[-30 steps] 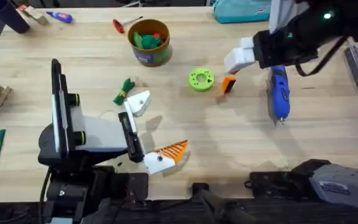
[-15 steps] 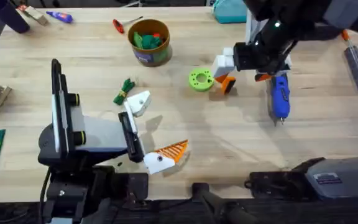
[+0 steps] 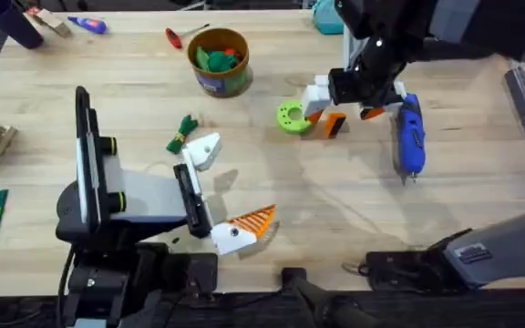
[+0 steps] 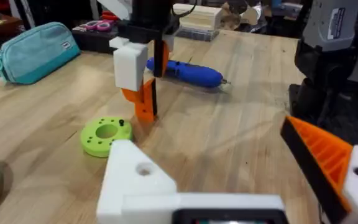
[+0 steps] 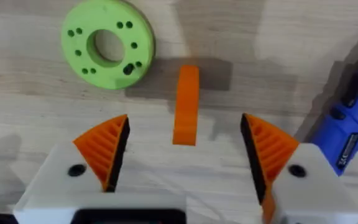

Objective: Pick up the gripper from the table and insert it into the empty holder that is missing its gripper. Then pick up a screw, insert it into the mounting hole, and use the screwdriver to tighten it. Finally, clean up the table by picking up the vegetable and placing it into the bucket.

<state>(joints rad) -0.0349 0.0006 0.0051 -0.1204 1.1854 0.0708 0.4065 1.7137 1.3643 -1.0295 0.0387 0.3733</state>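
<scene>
Pale wooden planks of the desk point(image 3: 354, 210) are carrying everything here. Nearest the bases, the left end effector point(image 3: 215, 193) is resting with its fingers apart, one white mount point(image 3: 204, 149) lacking its orange finger. Farther out, the right end effector point(image 5: 184, 152) is hovering with its ribbed pads point(image 5: 107, 146) spread wide on either side of the orange wedge point(image 5: 186, 104), which is standing on edge, narrow, with a black side, just beside the lime-green disc point(image 5: 107, 43) and near the blue screwdriver point(image 3: 410, 135). Closing off-centre is risking tipping or skidding the slim block; a pad could also be nudging the disc.
</scene>
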